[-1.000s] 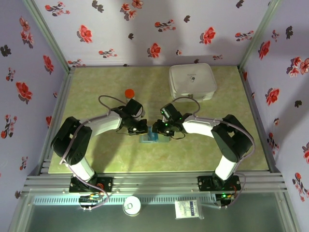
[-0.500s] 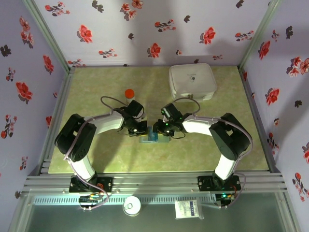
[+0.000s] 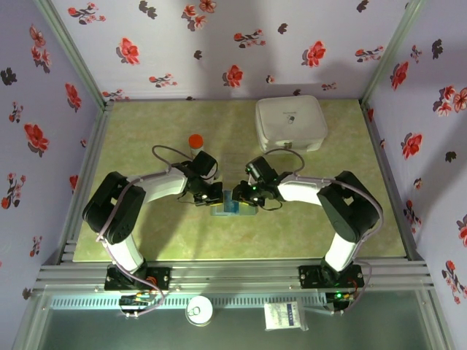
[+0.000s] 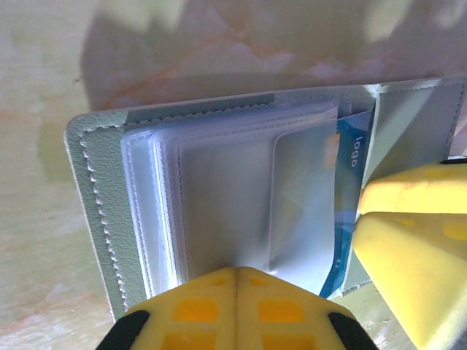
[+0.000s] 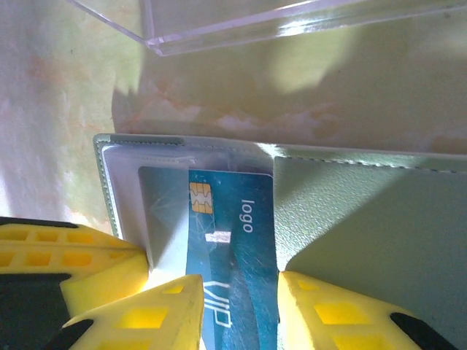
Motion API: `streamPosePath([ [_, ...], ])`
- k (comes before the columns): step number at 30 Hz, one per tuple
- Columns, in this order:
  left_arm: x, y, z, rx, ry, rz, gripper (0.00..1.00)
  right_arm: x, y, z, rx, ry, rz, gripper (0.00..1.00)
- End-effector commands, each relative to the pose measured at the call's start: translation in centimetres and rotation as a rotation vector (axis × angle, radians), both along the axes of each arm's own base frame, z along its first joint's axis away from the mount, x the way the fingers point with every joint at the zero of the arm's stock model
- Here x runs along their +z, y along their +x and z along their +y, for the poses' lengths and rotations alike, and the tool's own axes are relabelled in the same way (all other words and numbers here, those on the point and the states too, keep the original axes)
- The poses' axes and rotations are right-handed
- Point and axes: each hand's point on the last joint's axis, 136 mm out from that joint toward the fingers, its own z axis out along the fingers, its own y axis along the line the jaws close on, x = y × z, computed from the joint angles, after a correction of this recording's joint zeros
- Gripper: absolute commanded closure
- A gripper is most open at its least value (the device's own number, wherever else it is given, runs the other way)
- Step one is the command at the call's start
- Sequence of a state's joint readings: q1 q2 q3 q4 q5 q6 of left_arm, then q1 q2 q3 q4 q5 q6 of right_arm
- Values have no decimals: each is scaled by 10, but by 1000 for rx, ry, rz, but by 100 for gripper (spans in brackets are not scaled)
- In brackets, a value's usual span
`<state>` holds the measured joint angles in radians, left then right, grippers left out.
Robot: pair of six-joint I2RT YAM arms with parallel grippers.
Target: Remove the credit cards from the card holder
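Flowery wallpaper all round, and a yellow-green marbled table underneath. The card holder lies open and flat about mid-table, right between the two arms, with a white box at the back, a little right of centre, and a little red cap far-left of it.

The left gripper has its fingers squeezed together, tips pressing down on the clear sleeves on the holder's left panel. The right gripper sits at the right panel, one finger by each long edge of a blue credit card, but it's not clamped on it yet. The card is still partly tucked in its pocket. A clear plastic box edge sits just beyond the holder.
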<state>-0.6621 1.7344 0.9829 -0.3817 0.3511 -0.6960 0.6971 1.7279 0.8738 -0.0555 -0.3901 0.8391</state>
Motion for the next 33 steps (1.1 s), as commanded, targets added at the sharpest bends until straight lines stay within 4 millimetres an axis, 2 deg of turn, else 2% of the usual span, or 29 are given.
streamPosePath([
  [1,-14,-11,15,-16,80,28,100,12,0,-3,1,38,-21,66],
  [5,-13,-10,16,-12,80,26,100,12,0,-6,-4,34,-22,66],
  [9,-13,-11,17,-9,81,29,100,-2,-4,-11,-9,2,9,66],
  [16,-14,-11,17,-9,83,32,100,-9,-4,-4,2,26,34,66],
  [24,-14,-11,17,-6,84,33,100,-8,-3,6,24,72,44,68],
  [30,-14,-12,18,-8,85,34,100,3,-2,9,16,114,23,78],
  [33,-14,-12,18,-10,85,33,100,6,-2,11,19,130,19,79],
])
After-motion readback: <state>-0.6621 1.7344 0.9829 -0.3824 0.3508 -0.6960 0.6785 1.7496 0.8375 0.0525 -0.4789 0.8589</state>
